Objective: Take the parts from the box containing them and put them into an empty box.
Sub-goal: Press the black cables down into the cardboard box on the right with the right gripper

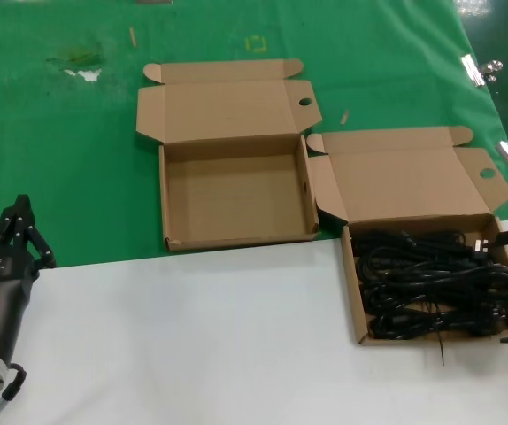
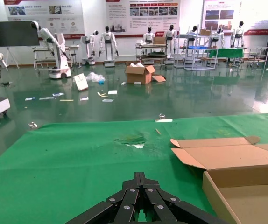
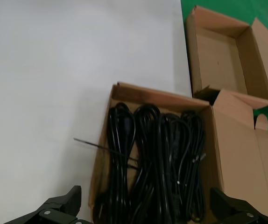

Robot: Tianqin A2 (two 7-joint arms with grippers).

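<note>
Left gripper (image 1: 19,232): ours, idle at the desk's (image 1: 192,336) near left, fingers drawn together on nothing.
Right gripper (image 3: 143,212): fingers spread wide, empty, poised over the full box (image 1: 357,301).
Parts (image 1: 440,283): coiled inside the full box.
Empty box (image 1: 236,199): beyond it, leftward.

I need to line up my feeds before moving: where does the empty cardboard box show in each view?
Head view: empty box, centre, lid open, on the green mat.
Left wrist view: lower right corner, cut off by the picture's edge.
Right wrist view: upper right, beyond the box of power cords.
Shared landmark: the green mat.
</note>
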